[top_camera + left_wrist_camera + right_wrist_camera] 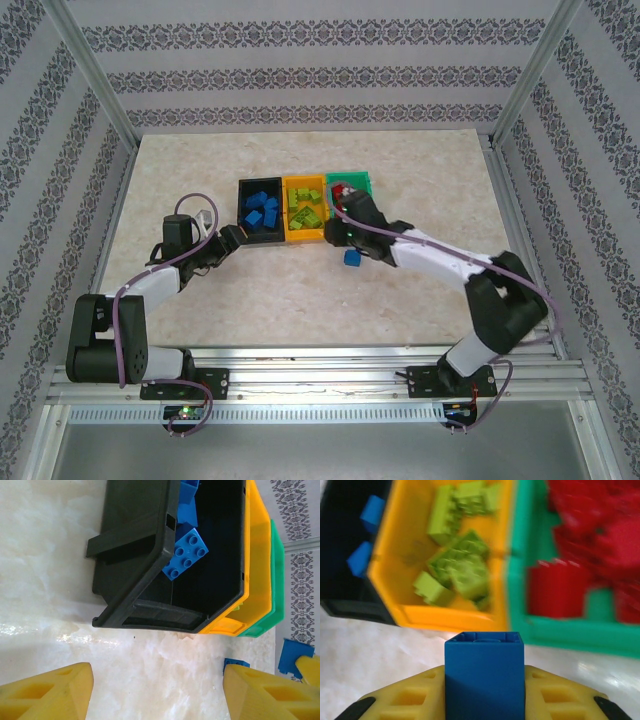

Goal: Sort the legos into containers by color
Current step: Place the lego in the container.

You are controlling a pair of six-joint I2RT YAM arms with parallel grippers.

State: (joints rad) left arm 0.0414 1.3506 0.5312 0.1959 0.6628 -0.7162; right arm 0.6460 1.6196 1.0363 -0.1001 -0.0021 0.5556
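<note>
1. Plainly, 3 smooth plastic bins, rectangular and open-topped, stand side by side and touching on a glossy, marbled beige counter (200, 170): the black bin (243, 205), the orange-yellow bin (287, 212) and the green bin (352, 177).
2. The right end effector (485, 690) is clenched on a blue brick (484, 665). This is a flat-sided block with a raised top edge, pinched between yellow fingers (432, 677) with moulded pockets. The brick sits on the near side of the bins, facing the seam between the orange-yellow and green ones.
3. The left end effector (157, 680) is released. Its 2 chunky yellow fingers (50, 690) stand wide apart with bare counter between them, near the black bin's end wall.
4. The gripped brick is held clear of the counter. In the top view the right arm covers part of the green bin.
5. The black bin holds blue bricks (262, 208), one showing 6 round studs. The orange-yellow bin holds lime bricks (460, 565). The green bin holds red bricks (600, 535), blurred in the right wrist view.
</note>
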